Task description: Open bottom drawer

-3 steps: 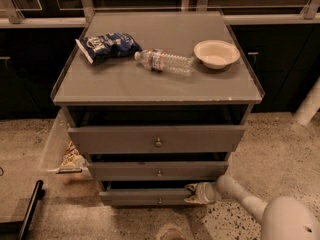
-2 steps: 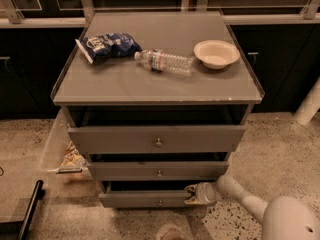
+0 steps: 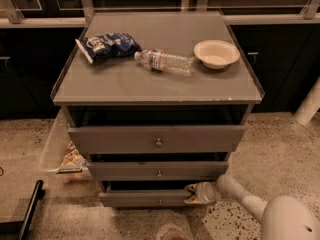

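Gripper at the bottom drawer, right end.

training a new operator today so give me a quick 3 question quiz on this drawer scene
1. True or false: the end effector is at the right end of the bottom drawer.
2. Which lies between the chip bag and the bowl on the cabinet top? A) can B) water bottle C) sponge
3. How many drawers are there in all?
Key: 1 true; 2 B; 3 three.
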### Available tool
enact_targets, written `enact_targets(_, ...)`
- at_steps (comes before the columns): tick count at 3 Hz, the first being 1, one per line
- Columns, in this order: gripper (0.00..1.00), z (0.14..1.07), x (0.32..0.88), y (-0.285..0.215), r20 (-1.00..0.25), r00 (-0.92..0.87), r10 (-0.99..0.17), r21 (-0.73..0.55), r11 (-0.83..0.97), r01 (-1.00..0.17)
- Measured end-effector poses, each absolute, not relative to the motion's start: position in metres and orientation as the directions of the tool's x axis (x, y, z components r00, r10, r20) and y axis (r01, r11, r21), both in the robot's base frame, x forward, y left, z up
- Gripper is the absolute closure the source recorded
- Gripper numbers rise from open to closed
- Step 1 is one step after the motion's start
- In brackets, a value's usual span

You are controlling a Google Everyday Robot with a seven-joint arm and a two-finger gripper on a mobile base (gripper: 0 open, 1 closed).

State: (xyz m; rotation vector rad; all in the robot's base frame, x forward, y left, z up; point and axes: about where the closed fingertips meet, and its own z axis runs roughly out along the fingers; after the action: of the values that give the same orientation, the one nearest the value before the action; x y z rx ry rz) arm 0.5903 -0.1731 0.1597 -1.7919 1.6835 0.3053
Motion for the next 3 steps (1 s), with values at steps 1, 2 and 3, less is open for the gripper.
enact_targets(1,0.65,0.157,0.579,-0.177,-0.609,0.137,-0.781,-0.267,0.039,-0.963)
enact_targets(2,0.88,0.158,0.567,-0.182,-0.627,0.128,-0.769,-0.253,0.046,-0.966)
enact_targets(3,1.0,0.159,0.566,-0.18,-0.627,0.128,-0.769,-0.253,0.046,-0.966)
